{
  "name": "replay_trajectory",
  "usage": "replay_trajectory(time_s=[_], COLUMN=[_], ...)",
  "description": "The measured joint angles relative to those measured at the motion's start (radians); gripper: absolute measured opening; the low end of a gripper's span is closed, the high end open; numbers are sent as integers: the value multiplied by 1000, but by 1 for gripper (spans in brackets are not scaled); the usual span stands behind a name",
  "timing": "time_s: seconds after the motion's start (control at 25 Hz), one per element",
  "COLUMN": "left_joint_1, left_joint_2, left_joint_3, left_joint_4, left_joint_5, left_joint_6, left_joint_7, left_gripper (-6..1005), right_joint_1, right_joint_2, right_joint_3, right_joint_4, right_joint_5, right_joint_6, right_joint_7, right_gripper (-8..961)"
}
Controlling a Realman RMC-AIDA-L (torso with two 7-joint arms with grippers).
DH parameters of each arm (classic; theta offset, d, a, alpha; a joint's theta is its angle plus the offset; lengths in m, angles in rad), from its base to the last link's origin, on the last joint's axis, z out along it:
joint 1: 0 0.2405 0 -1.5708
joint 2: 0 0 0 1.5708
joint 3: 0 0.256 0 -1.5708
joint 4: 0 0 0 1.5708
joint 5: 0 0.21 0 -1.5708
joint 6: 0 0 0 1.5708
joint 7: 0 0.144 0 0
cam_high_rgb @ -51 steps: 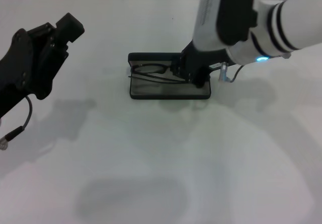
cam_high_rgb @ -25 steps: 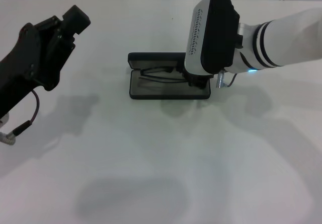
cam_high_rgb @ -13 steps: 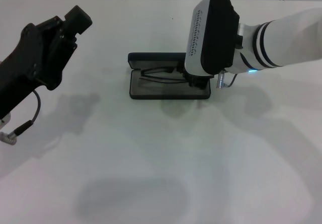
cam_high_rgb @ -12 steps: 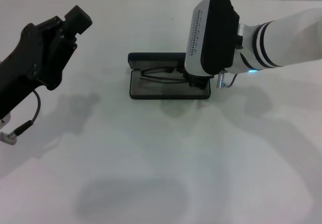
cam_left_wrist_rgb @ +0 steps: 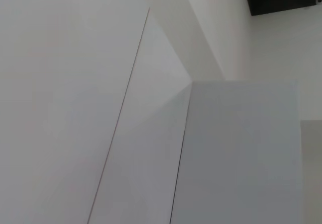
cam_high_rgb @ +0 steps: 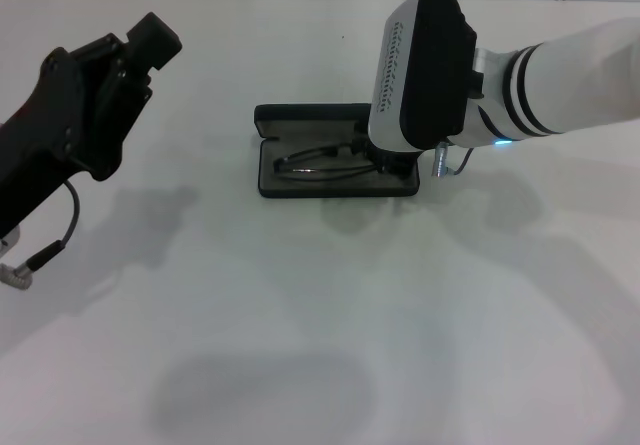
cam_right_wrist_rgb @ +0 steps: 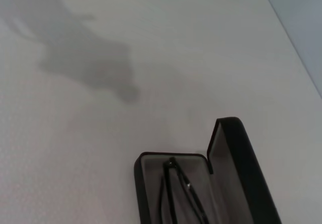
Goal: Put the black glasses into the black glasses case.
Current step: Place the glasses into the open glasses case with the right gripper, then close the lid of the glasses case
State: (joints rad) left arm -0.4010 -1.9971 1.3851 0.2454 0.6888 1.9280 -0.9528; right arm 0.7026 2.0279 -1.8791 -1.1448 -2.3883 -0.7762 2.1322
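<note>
**Glasses now down in the case tray**

Compared with half a second ago, the black glasses (cam_high_rgb: 318,161) sit lower and flatter: before, they were propped up near the hinge side, and now they lie along the grey lining of the tray of the black glasses case (cam_high_rgb: 300,186). The right arm itself has barely shifted.

So, where stuff is. The right gripper (cam_high_rgb: 392,161) hangs over the end of the case on the robot's right, with the big white wrist housing blocking most of it from the head camera. I honestly can't tell if its fingers are spread or pinched, or whether they're touching the frame at all. The glasses stretch away from the gripper toward the far end of the tray, temples folded, lying inside the walls.

From the right wrist camera, the case is just below and ahead of the tool, lid (cam_right_wrist_rgb: 241,168) standing up on its hinge beside the tray, glasses lying lengthwise in the lined half.

The left gripper (cam_high_rgb: 140,50) is way off to the other side, lifted above the white table (cam_high_rgb: 320,315), well apart from the case. Its fingers are closed; its wrist camera only shows pale flat surfaces and a dark corner.
</note>
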Motion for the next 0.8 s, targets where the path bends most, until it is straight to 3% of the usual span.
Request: replay_trajectory(time_s=[0.24, 0.48, 0.68, 0.8], left_joint_1=[3, 2, -17, -55], left_joint_2=[0, 1, 18, 52], left_joint_3=[0, 0, 0, 2], left_joint_4=[0, 0, 11, 23], left_joint_5=[0, 2, 7, 24], left_joint_6=[0, 0, -41, -119], left_joint_7=[0, -1, -32, -86], left_gripper=[30, 31, 31, 31], right_joint_1=[-19, -90, -262, -416], right_joint_2=[0, 0, -6, -8], right_joint_3=[0, 0, 33, 113], right_joint_4=[-35, -131, -327, -461], right_joint_5=[5, 10, 118, 232], right_joint_6=[-16, -34, -46, -54], right_joint_7=[5, 8, 6, -16], right_gripper=[136, 155, 159, 161])
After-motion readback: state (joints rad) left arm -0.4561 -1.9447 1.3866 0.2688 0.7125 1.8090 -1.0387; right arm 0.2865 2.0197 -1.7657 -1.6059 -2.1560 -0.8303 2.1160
